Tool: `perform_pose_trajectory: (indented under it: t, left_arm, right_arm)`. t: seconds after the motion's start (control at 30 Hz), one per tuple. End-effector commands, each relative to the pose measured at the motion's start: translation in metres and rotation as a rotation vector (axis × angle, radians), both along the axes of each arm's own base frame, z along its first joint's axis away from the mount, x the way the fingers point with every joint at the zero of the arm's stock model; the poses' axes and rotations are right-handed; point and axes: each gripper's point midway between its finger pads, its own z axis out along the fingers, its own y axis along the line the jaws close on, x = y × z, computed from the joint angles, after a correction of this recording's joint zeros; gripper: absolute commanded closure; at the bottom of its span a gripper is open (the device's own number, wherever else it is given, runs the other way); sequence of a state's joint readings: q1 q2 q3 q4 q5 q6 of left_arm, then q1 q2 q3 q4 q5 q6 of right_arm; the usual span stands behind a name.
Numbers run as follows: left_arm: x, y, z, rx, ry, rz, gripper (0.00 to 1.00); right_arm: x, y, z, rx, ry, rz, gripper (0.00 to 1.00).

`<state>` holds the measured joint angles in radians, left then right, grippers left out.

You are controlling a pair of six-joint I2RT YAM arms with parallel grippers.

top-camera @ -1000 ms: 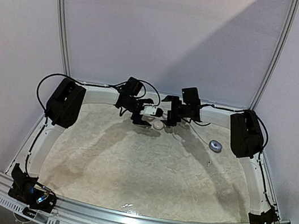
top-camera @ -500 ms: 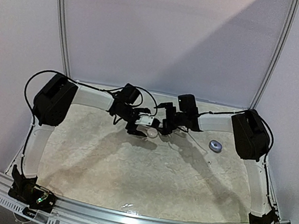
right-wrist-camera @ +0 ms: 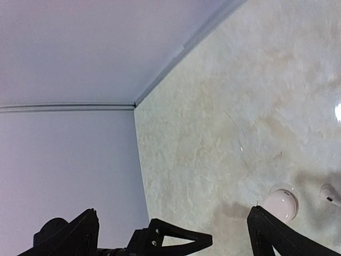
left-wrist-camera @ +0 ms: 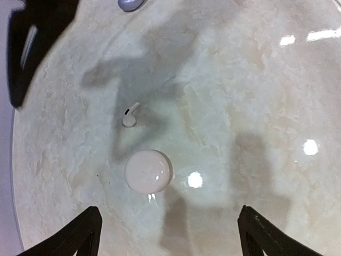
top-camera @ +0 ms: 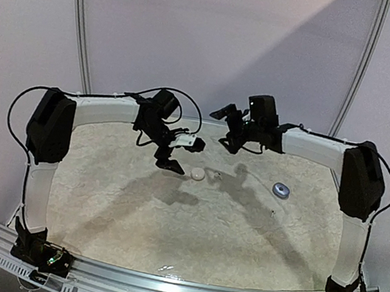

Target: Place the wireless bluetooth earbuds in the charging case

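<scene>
Left wrist view: looks straight down on one of the wireless bluetooth earbuds (left-wrist-camera: 129,116), a small white bud with a short stem, lying flat on the pale table (left-wrist-camera: 256,106). Sits just beside the round pale case (left-wrist-camera: 148,171), on its right in the scene, with a thin gap and no contact. Probably the charging case, that round one; cannot tell whether its lid is up or down. Farther right and well apart, a grey oval case (left-wrist-camera: 130,4).

From the left gripper (left-wrist-camera: 168,224), hanging above the table: round case first, then the bud beyond it, so off to the right and below. Long axis of the bud roughly left to right, stem end toward the right and a touch nearer. Fingers of this gripper stand one far, one near, so a closing line that crosses the stem rather than running along it. Suits a pinch across the body, by this reading, after a short shift right and a descent.

Jaws spread wide, nothing between them, touching nothing.

Right gripper (top-camera: 232,126): raised toward the far side, also spread wide and empty. Catches the bud only at the very right edge of its own wrist view, the round case beside it. Left arm looks the better placed of the two, with the bud near the middle of its view.
</scene>
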<state>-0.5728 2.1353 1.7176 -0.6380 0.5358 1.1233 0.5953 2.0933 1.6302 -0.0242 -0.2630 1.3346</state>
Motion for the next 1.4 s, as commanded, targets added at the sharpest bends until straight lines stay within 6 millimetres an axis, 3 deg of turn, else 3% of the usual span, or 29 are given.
perform_pose_trajectory:
  t: [0.0, 0.07, 0.2, 0.3, 0.43, 0.47, 0.53, 0.57, 0.63, 0.7, 0.77, 0.83, 1.0, 1.13, 1.37]
  left_arm:
    - [-0.043, 0.030, 0.039, 0.002, 0.116, 0.029, 0.08]
    - [-0.056, 0.039, 0.046, -0.004, 0.153, 0.043, 0.09]
    - [-0.074, 0.057, 0.063, -0.058, 0.255, 0.093, 0.11]
    - [-0.063, 0.069, 0.078, -0.149, 0.333, 0.258, 0.12]
    - [-0.056, 0.077, 0.081, -0.247, 0.447, 0.451, 0.11]
    - [-0.055, 0.076, 0.079, -0.256, 0.459, 0.472, 0.11]
    - [-0.049, 0.076, 0.068, -0.258, 0.494, 0.529, 0.11]
    - [-0.044, 0.078, 0.062, -0.253, 0.504, 0.569, 0.11]
    - [-0.033, 0.081, 0.054, -0.252, 0.489, 0.640, 0.11]
    - [-0.024, 0.086, 0.050, -0.253, 0.465, 0.698, 0.11]
    - [-0.017, 0.088, 0.046, -0.256, 0.455, 0.741, 0.11]
    - [-0.008, 0.091, 0.042, -0.258, 0.454, 0.786, 0.11]
    - [0.001, 0.096, 0.038, -0.265, 0.427, 0.813, 0.10]
    - [0.003, 0.101, 0.037, -0.275, 0.409, 0.810, 0.10]
    - [0.001, 0.103, 0.036, -0.290, 0.379, 0.797, 0.10]
  right_arm:
    - [0.001, -0.053, 0.082, -0.372, -0.314, -0.039, 0.01]
    - [0.004, -0.076, 0.104, -0.546, -0.410, -0.066, 0.01]
    - [0.004, -0.100, 0.151, -0.908, -0.638, -0.018, 0.01]
    - [-0.001, -0.099, 0.175, -1.285, -0.838, 0.058, 0.01]
    - [0.007, -0.071, 0.167, -1.782, -1.125, 0.204, 0.01]
    - [0.007, -0.054, 0.146, -1.854, -1.165, 0.380, 0.01]
    - [-0.011, -0.018, 0.103, -1.761, -1.191, 0.741, 0.01]
    - [-0.016, -0.005, 0.097, -1.649, -1.164, 0.732, 0.01]
    - [-0.021, 0.002, 0.107, -1.447, -1.044, 0.646, 0.01]
    - [-0.023, 0.015, 0.090, -1.269, -0.893, 0.631, 0.01]
    - [-0.027, 0.035, 0.077, -1.110, -0.806, 0.640, 0.09]
    - [-0.026, 0.052, 0.049, -0.965, -0.671, 0.585, 0.16]
    - [-0.030, 0.067, -0.013, -0.718, -0.341, 0.417, 0.27]
    - [-0.037, 0.082, -0.058, -0.565, -0.127, 0.359, 0.28]
    - [-0.014, 0.068, -0.084, -0.473, -0.010, 0.214, 0.28]
